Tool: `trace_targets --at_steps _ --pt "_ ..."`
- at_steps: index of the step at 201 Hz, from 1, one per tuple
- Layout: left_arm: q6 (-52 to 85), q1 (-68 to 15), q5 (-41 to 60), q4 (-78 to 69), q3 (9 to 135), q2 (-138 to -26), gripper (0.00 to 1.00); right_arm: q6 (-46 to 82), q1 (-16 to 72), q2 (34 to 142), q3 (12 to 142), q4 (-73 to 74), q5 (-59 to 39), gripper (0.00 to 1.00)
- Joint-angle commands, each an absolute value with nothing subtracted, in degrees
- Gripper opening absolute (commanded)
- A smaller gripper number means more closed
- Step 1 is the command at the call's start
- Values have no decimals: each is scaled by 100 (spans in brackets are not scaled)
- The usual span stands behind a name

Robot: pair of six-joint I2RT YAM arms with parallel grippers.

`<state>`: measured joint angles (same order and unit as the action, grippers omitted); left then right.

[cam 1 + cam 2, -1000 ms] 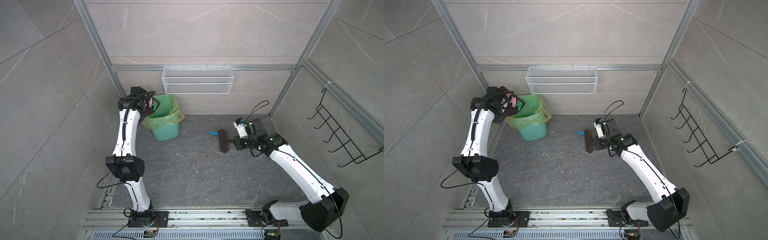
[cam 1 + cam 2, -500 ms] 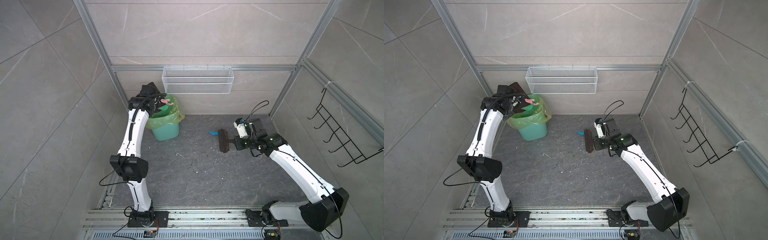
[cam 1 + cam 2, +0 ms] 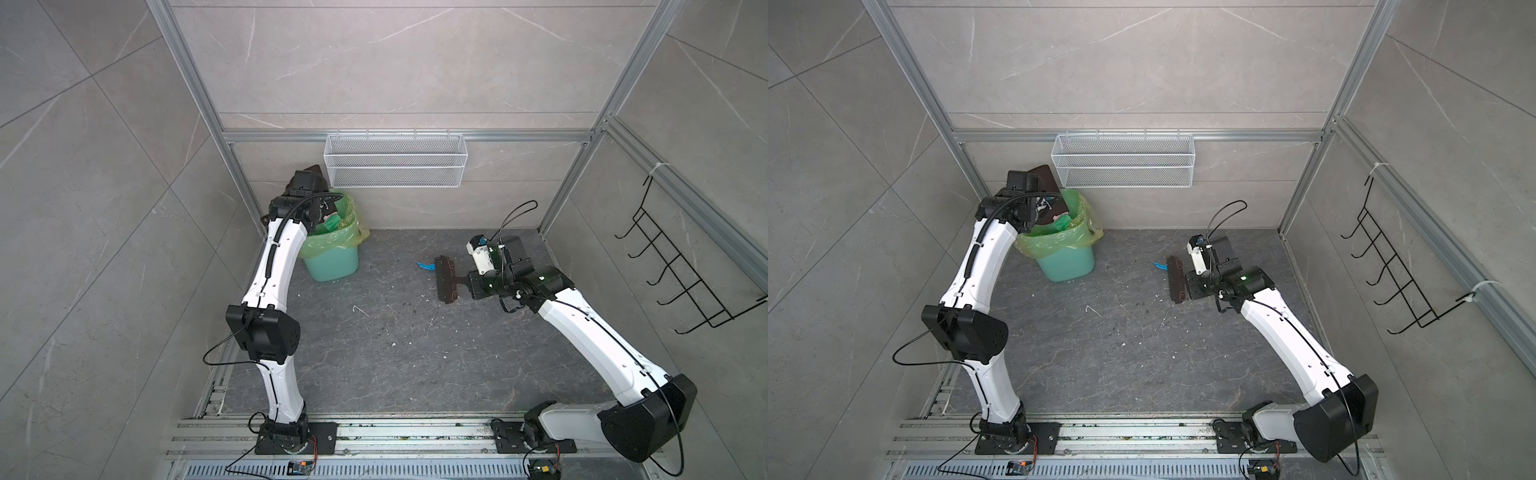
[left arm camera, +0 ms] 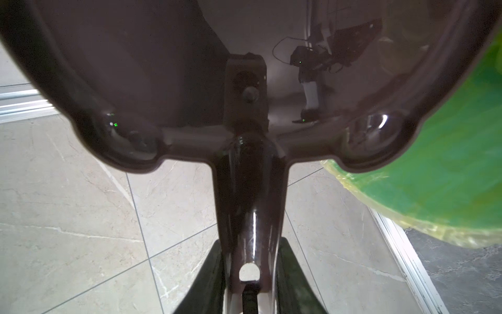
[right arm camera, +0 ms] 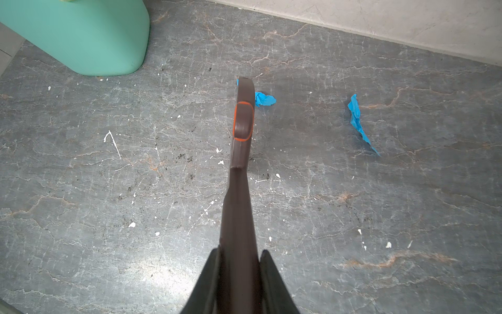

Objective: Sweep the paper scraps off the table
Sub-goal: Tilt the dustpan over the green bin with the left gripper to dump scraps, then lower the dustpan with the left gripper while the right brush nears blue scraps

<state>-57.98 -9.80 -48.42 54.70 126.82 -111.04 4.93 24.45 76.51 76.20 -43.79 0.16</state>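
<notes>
The right gripper was clamped on the handle of a brown brush, held low over the table with its head turned on edge. One blue paper scrap lay just beside the far end of the brush head, and a second, longer one lay well apart from it, nearer the back wall. In both top views a blue scrap showed on the dark stone next to the brush, among tiny white crumbs.

Across the table, the left gripper gripped the handle of a glossy brown dustpan, tipped up over the mouth of a green bin lined with a yellow-green bag. Pink and green scraps sat at the bin's mouth, just under the pan's edge. A white wire basket hung on the back wall behind the bin, and a black hook rack on the right wall.
</notes>
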Motion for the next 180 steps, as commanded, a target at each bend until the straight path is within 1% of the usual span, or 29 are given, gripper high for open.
trace_targets --at_steps 1,35,53,96,104,118,140,158,180 --pt "-6009 -945 -5145 5107 12683 -10763 0 440 2422 7664 7714 -4092 -59 0" --pt "-5796 -871 -5190 5170 12610 -10575 0 415 2426 7673 7792 -4058 44 0" --pt "-5262 -818 -4943 5762 12910 -10555 0 335 2428 7673 7854 -4082 252 0" --pt "-4324 -756 -4536 6619 12909 -10364 0 189 2426 7596 7949 -4137 682 0" --pt "-4064 -756 -4280 6879 12956 -10333 0 176 2421 7594 7949 -4135 723 0" --pt "-3604 -756 -3551 7353 13084 -10252 0 147 2427 7613 7979 -4133 801 0" --pt "-3127 -767 -2497 7672 13023 -9997 0 122 2422 7694 8011 -4070 945 0" --pt "-2897 -828 -1782 7682 12717 -9659 0 136 2426 7794 8024 -3858 1023 0" --pt "-2762 -977 -1252 7520 12114 -9186 0 185 2425 8022 8228 -3681 917 0"
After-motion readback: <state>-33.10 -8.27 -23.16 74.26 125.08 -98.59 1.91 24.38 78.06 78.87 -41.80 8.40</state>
